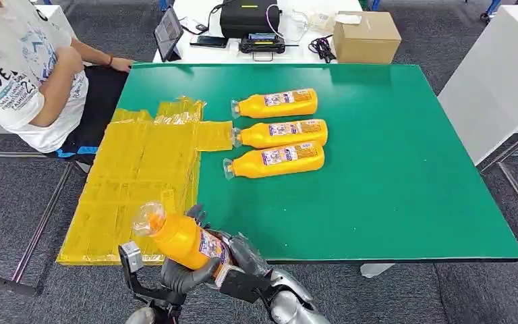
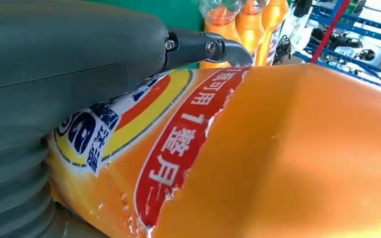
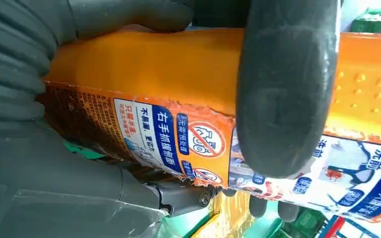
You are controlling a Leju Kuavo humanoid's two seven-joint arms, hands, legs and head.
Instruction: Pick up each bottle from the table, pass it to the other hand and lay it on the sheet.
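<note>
An orange bottle [image 1: 179, 239] with a clear cap hangs over the table's near edge, cap pointing toward the yellow sheet [image 1: 141, 169]. My left hand [image 1: 185, 273] cups it from below and my right hand [image 1: 243, 258] grips its base end. In the left wrist view my left hand [image 2: 64, 64] lies over the bottle's label [image 2: 278, 148]. In the right wrist view my right hand [image 3: 39, 163] wraps the bottle [image 3: 168, 69], its thumb [image 3: 285, 84] across it. Three more orange bottles [image 1: 274, 103] [image 1: 280, 133] [image 1: 273, 162] lie side by side on the green table [image 1: 391, 169].
A person in a white shirt [image 1: 27, 67] sits at the far left, one hand on the table corner. Behind the green table stand a cardboard box [image 1: 366, 37], a black case [image 1: 249, 19] and a tablet [image 1: 168, 32]. A white table [image 1: 499, 81] stands to the right.
</note>
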